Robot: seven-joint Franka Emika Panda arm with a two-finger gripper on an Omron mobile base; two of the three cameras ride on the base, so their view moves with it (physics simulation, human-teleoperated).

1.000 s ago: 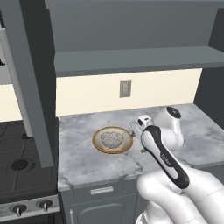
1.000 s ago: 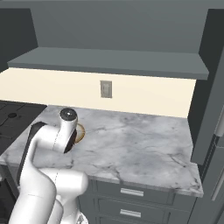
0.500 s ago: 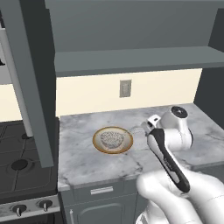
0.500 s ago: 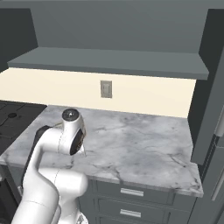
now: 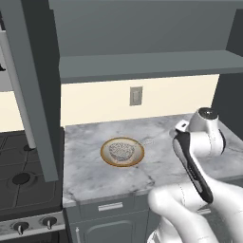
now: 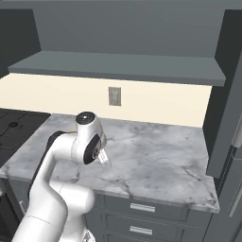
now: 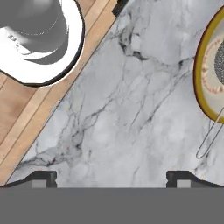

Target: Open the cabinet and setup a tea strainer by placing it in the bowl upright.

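Observation:
The cabinet point(image 5: 142, 66) stands open, its door point(image 5: 33, 95) swung out to the left and its inner shelf bare. On the marble counter below sits the bowl point(image 5: 122, 152), cream with a tan rim. The tea strainer point(image 5: 121, 150) rests in it, mesh cup inside, thin handle reaching over the rim to the right. In the hand view the bowl point(image 7: 205, 74) is at the right edge, with the strainer handle point(image 7: 209, 141) beside it. My gripper point(image 7: 111, 179) is open and empty above bare counter, apart from the bowl. The wrist point(image 5: 205, 135) hangs to the bowl's right.
A stove point(image 5: 19, 175) adjoins the counter on the left. A wall outlet point(image 5: 136, 96) sits on the cream backsplash. Grey drawers point(image 6: 142, 208) run under the counter's front edge. A tall dark unit point(image 6: 231, 142) bounds the counter on the right.
The arm has swung to the right, away from the bowl. The strainer has stayed in the bowl. The gripper has stayed open.

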